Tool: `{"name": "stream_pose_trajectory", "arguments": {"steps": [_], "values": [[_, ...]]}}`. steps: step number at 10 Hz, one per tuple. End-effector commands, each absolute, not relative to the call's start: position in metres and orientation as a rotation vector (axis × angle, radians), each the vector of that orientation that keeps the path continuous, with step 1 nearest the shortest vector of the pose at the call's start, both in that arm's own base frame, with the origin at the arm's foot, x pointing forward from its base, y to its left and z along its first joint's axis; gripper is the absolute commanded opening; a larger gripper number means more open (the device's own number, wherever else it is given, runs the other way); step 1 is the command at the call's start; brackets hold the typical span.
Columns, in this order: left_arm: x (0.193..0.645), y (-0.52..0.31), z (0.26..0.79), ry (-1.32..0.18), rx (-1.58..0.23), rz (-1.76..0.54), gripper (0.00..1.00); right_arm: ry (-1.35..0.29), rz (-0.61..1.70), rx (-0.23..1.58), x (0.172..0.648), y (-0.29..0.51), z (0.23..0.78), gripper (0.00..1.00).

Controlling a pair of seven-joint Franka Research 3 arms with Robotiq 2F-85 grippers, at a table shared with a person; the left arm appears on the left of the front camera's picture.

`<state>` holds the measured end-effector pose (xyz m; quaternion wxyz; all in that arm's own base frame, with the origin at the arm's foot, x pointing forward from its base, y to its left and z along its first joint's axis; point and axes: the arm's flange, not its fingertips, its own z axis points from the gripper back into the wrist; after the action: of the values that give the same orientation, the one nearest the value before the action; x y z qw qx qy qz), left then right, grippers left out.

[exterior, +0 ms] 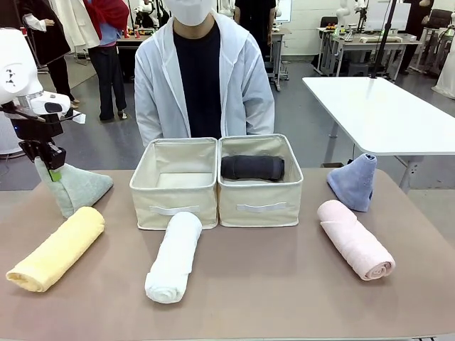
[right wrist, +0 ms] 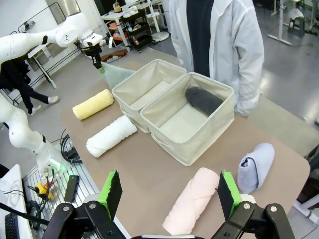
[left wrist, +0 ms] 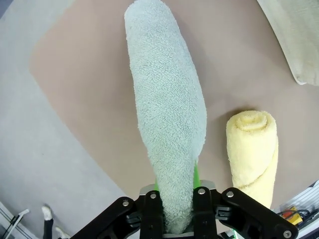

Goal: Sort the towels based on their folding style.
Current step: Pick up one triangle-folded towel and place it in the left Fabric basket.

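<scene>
Left gripper [exterior: 51, 169] clenched on the pale mint cone towel [exterior: 78, 188] at frame's left edge, just above the yellow roll [exterior: 57, 249]. Step judged: pickup. Next: lift and carry it to the empty left bin [exterior: 174, 200], since the dark grey roll [exterior: 252, 168] lay in the right bin [exterior: 259, 202]. Right gripper [right wrist: 169, 191] gaped, holding nothing. Brown table [exterior: 277, 284]; white-coated person [exterior: 202, 78] behind; lab room.

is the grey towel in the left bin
No, the grey towel lies in the right bin.
</scene>
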<state>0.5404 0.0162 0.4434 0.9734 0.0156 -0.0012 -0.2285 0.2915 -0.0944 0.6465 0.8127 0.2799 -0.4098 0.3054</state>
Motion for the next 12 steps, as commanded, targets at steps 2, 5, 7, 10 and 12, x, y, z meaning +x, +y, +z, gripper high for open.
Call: {"name": "stream_pose_trajectory", "arguments": {"steps": [2, 5, 7, 10, 12], "values": [[0.535, 0.020, 0.461, -0.013, 0.049, -0.452, 0.00, -0.893, 0.666, 0.615, 0.293, -0.093, 0.645, 1.00], [0.486, 0.032, 0.564, -0.123, 0.078, -0.435, 0.06, -0.893, 0.666, 0.615, 0.293, -0.093, 0.645, 1.00], [0.447, 0.034, 0.616, -0.136, 0.100, -0.472, 0.06, -0.893, 0.666, 0.615, 0.293, -0.093, 0.645, 1.00], [0.420, 0.029, 0.649, -0.102, 0.057, -0.486, 0.06, -0.893, 0.666, 0.615, 0.293, -0.093, 0.645, 1.00], [0.411, 0.028, 0.652, -0.121, 0.073, -0.478, 0.06, -0.893, 0.666, 0.615, 0.293, -0.093, 0.645, 1.00]]}}
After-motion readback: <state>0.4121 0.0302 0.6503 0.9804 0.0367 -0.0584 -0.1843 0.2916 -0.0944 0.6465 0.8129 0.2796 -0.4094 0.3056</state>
